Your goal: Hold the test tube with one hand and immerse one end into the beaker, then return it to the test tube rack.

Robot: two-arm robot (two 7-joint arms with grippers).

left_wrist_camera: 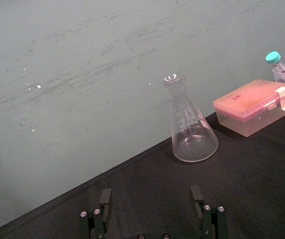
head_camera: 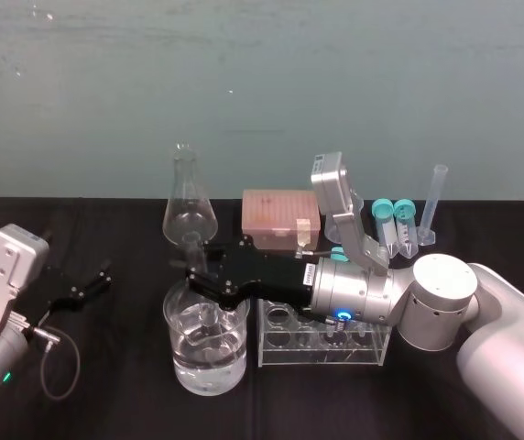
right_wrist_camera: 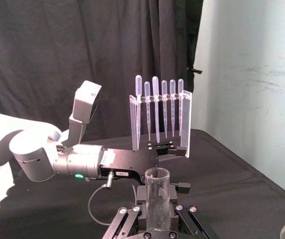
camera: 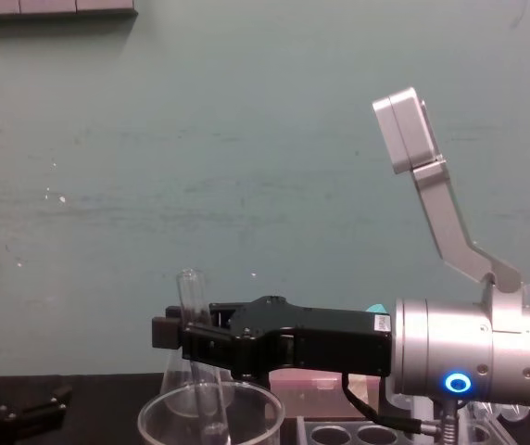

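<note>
Clear glass, the test tube [camera: 190, 295] stands almost upright, a little tilted. The right pincer [camera: 183, 336] is clamped around its middle. From the side, the chest view shows its round lower end below the rim of the beaker [head_camera: 180, 362], inside it. The head view adds the water [head_camera: 209, 368] in the beaker and the test tube rack [head_camera: 322, 356] just beside it on the right.

The right wrist view looks down into the tube's uncapped mouth. Farther off it finds a stand of pipettes [right_wrist_camera: 158, 112] before a black curtain [right_wrist_camera: 48, 50].

The left pincer [left_wrist_camera: 150, 199], fingers spread wide and holding nothing, is low at the left, well apart from the beaker. It faces a flask [left_wrist_camera: 192, 130] and a pink box [left_wrist_camera: 253, 105].

The worktop [left_wrist_camera: 242, 179] is covered in black cloth, and the wall [head_camera: 262, 82] behind is dull green.
</note>
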